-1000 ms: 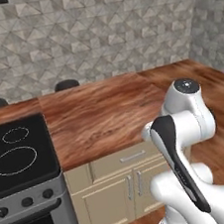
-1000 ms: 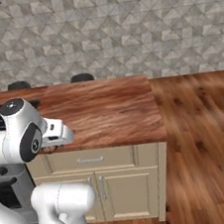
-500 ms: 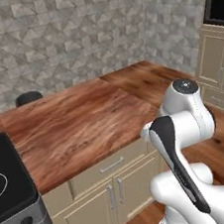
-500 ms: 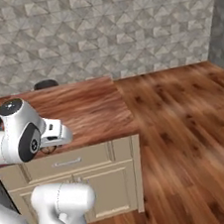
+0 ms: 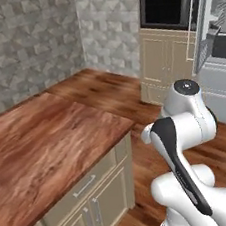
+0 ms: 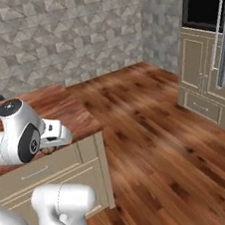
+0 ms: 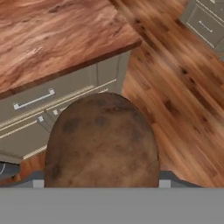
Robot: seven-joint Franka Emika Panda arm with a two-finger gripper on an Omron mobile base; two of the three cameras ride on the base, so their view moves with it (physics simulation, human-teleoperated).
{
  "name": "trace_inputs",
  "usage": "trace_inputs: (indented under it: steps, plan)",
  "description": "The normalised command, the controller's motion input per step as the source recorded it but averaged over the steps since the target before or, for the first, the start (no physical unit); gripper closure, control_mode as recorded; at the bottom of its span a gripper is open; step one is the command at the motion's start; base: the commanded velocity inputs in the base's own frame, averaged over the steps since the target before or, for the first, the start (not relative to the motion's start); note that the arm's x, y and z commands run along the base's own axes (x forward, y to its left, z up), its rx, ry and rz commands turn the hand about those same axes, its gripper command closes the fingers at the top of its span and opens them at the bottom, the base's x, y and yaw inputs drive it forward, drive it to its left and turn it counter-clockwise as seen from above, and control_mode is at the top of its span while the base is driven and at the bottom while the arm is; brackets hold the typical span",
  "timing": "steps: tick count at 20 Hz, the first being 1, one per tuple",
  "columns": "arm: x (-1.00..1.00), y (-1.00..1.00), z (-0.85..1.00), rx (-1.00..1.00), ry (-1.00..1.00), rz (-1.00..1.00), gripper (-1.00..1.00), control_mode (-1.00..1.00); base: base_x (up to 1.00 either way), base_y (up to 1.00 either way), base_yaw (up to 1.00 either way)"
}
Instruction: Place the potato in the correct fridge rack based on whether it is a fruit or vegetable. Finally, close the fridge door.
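A: Since the earlier frames the whole scene has slid leftward in both base views; the base has turned, so the stove is out of frame and the oven wall has come in at right. Nothing on the counter itself has shifted.

B: Left to right, left base view?

A: Wooden counter (image 5: 48, 143) with its pale drawer and cabinet doors at left, wood floor (image 5: 128, 95) in the middle, white arm (image 5: 185, 125) at lower right, and behind it a tall cabinet with a dark built-in oven (image 5: 167, 8). A grey fridge door (image 5: 208, 19) stands at the far right edge.

B: Right base view?

A: Arm at lower left, folded close over the counter edge. A small brown bit of the potato (image 6: 48, 150) shows just under the hand. Floor spreads to the right, cabinets and oven at far right.

B: State of the pincer?

A: Hand view shows the potato (image 7: 101, 142) large and brown at the bottom, sitting between the pincer (image 7: 101, 177) fingers, held above the counter's corner and the floor. Pincer is closed around the potato, partly spread by its width.
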Motion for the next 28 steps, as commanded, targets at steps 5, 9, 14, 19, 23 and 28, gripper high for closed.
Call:
trace_inputs:
  steps: [5, 9, 14, 19, 23, 28]
  plan:
    - [0.00, 0.00, 0.00, 0.00, 0.00, 0.00, 1.00, 1.00, 0.00, -0.18, -0.55]
    - [0.00, 0.00, 0.00, 0.00, 0.00, 0.00, 1.00, 1.00, 0.06, -0.36, -0.60]
    - [0.00, 0.00, 0.00, 0.00, 0.00, 0.00, 1.00, 1.00, 0.34, -0.49, -0.58]
    - [0.00, 0.00, 0.00, 0.00, 0.00, 0.00, 1.00, 1.00, 0.88, -0.43, -0.47]
    - [0.00, 0.00, 0.00, 0.00, 0.00, 0.00, 1.00, 1.00, 1.00, -0.05, -0.32]
    - [0.00, 0.00, 0.00, 0.00, 0.00, 0.00, 1.00, 1.00, 1.00, 0.00, -0.27]
